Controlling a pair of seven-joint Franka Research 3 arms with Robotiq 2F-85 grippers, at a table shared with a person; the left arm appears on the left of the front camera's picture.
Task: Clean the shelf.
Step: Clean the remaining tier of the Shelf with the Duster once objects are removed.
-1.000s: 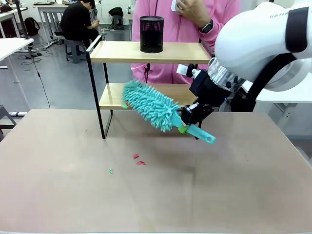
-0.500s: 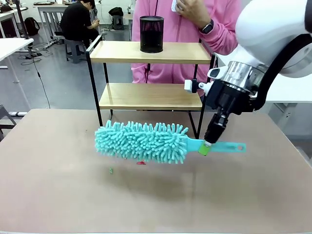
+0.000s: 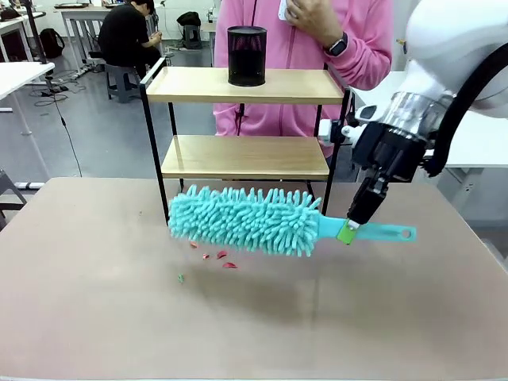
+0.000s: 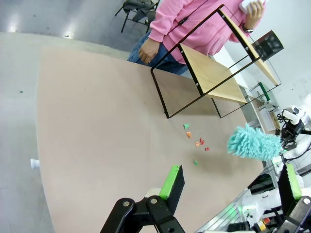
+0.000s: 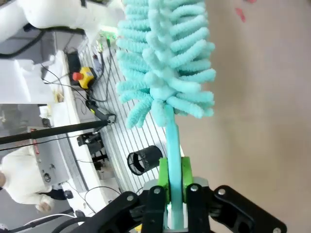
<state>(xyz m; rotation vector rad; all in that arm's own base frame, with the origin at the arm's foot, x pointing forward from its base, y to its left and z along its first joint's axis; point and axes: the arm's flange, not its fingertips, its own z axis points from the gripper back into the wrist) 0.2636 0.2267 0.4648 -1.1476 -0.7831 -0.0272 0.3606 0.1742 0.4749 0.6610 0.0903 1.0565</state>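
The shelf (image 3: 238, 85) stands at the table's far side, with both wooden boards bare apart from a black mesh cup (image 3: 247, 55) on top. My right gripper (image 3: 350, 230) is shut on the handle of a teal fluffy duster (image 3: 246, 221). It holds the duster level just above the table, in front of the shelf's lower board (image 3: 246, 156). From the right wrist, the green pads (image 5: 163, 175) clamp the handle and the duster head (image 5: 167, 58) points away. My left gripper (image 4: 231, 187) hangs open and holds nothing, well off from the shelf (image 4: 214, 73).
Small red scraps (image 3: 218, 255) and a green one (image 3: 181, 278) lie on the brown table under the duster, also seen as scraps (image 4: 197, 143) from the left wrist. A person in a pink top (image 3: 270, 40) stands close behind the shelf.
My right gripper swung the duster off the lower board and out over the table, turned it level, then shifted it slightly right. More red scraps now lie on the table.
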